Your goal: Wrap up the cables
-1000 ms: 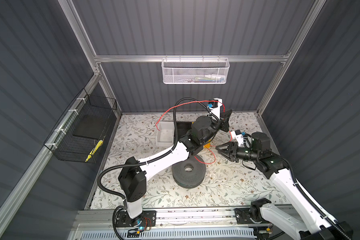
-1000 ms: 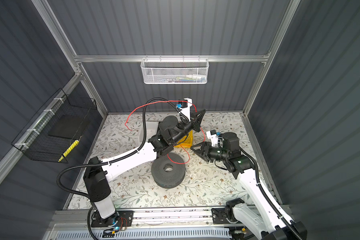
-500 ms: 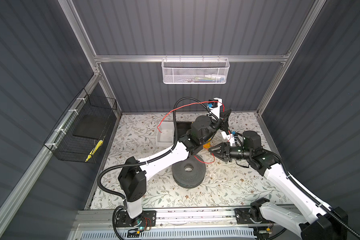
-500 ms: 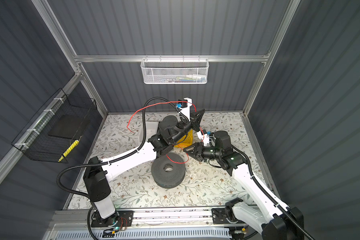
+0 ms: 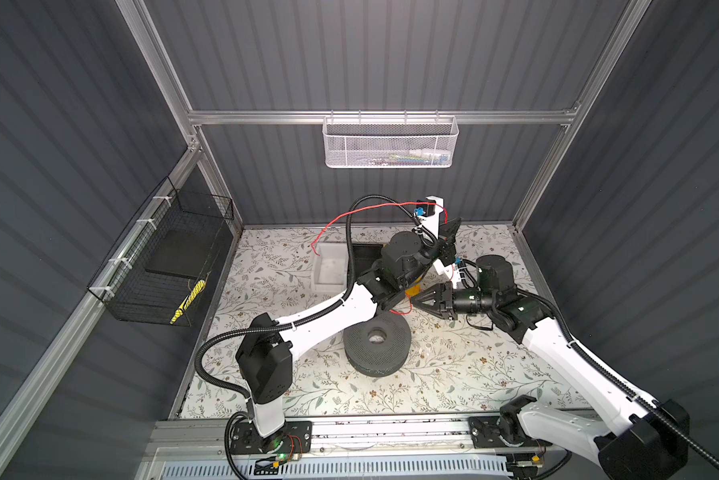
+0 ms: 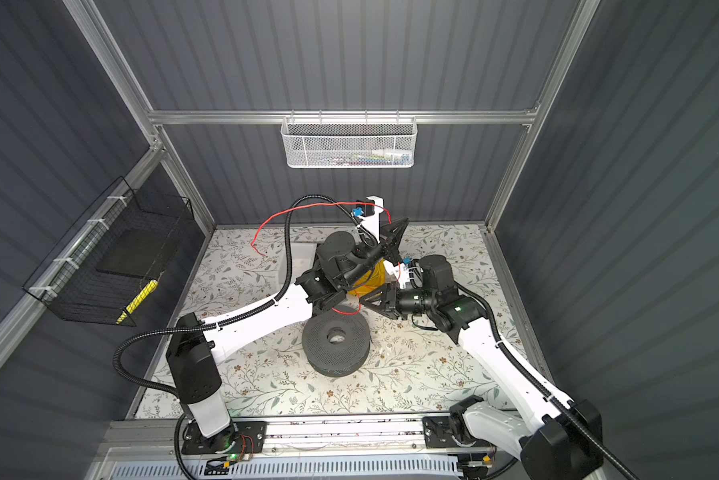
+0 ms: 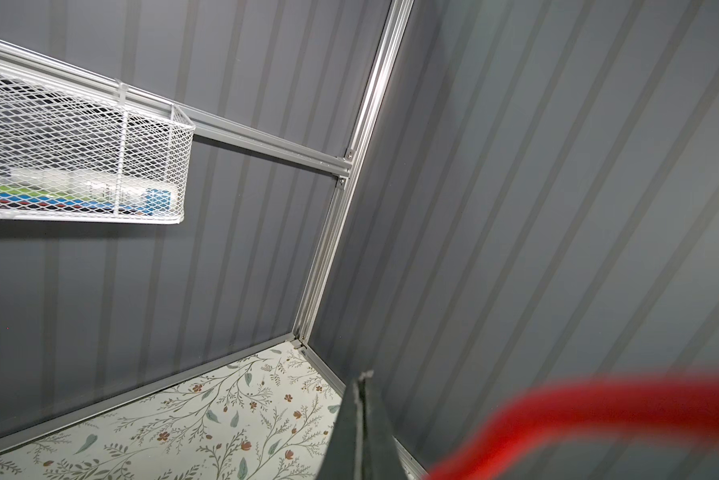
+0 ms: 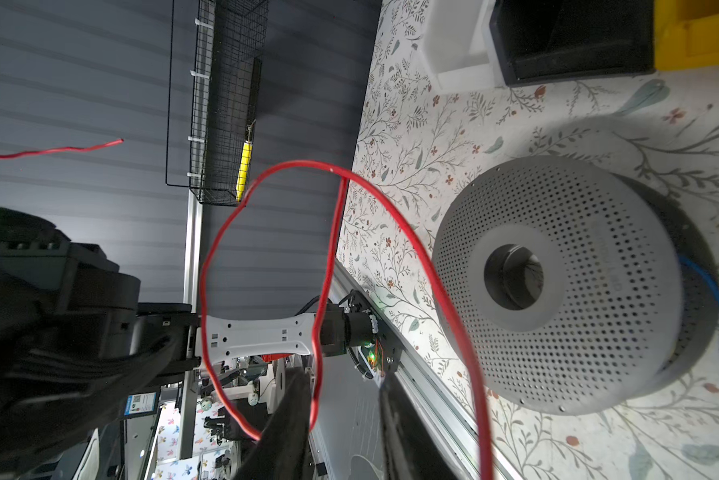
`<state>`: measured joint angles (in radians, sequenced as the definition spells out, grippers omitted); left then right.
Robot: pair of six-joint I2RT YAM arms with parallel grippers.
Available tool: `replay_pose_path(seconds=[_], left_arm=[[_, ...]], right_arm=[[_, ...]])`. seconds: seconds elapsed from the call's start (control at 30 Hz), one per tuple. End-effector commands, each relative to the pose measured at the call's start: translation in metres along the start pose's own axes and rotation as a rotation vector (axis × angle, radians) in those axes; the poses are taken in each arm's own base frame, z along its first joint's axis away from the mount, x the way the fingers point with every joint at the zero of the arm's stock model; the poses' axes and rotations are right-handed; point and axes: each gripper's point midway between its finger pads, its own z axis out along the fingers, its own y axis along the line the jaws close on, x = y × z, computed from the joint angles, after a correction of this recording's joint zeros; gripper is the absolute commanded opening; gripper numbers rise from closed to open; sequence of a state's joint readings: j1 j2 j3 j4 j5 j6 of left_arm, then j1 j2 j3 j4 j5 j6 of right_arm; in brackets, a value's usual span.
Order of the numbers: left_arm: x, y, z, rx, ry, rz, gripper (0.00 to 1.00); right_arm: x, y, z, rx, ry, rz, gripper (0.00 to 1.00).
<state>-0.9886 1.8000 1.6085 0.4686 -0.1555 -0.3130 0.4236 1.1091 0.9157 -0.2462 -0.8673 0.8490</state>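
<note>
A thin red cable (image 5: 366, 210) (image 6: 303, 210) arcs through the air from a free end at the back left to my left gripper (image 5: 450, 230) (image 6: 397, 228). That gripper is raised near the back wall and shut on the cable. Its fingertips (image 7: 359, 380) are pressed together, and the pinch point is hidden. The cable passes blurred (image 7: 598, 411) close to the lens. Lower down it forms a loop (image 8: 224, 232) under the left forearm. My right gripper (image 5: 412, 297) (image 6: 364, 300) (image 8: 343, 378) is open, with one strand of the loop lying against a finger's inner side. A grey perforated spool (image 5: 376, 345) (image 8: 557, 291) sits close by.
A blue cable (image 8: 707, 282) is wound on the spool. White (image 5: 328, 270), black (image 5: 366, 253) and yellow (image 6: 370, 278) bins stand behind the arms. A white mesh basket (image 5: 391, 145) hangs on the back wall, a black wire basket (image 5: 166, 257) on the left wall.
My right gripper has moved left to the red loop under the left forearm, and its jaws have narrowed around a strand. The left arm has held still.
</note>
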Motion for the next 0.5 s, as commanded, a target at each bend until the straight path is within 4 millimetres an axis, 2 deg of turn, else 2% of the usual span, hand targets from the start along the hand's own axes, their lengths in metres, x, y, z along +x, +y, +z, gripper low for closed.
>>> replay_pose_path(seconds=[0.0,0.23,0.33,0.47], left_arm=[[-0.012,-0.004,-0.005,0.000,-0.036,0.021,0.00],[-0.015,0.008,-0.010,-0.069,-0.041,0.032,0.00],[-0.016,0.014,-0.013,-0.102,-0.050,0.043,0.00],[-0.014,0.017,-0.014,-0.117,-0.052,0.046,0.00]], right_arm=[[-0.001,-0.002,0.002,0.013,-0.008,-0.024,0.32],[-0.004,-0.011,-0.003,0.029,-0.084,0.000,0.38],[0.004,-0.018,-0.011,0.056,-0.123,0.025,0.47],[0.012,-0.022,-0.015,0.012,-0.157,0.068,0.49]])
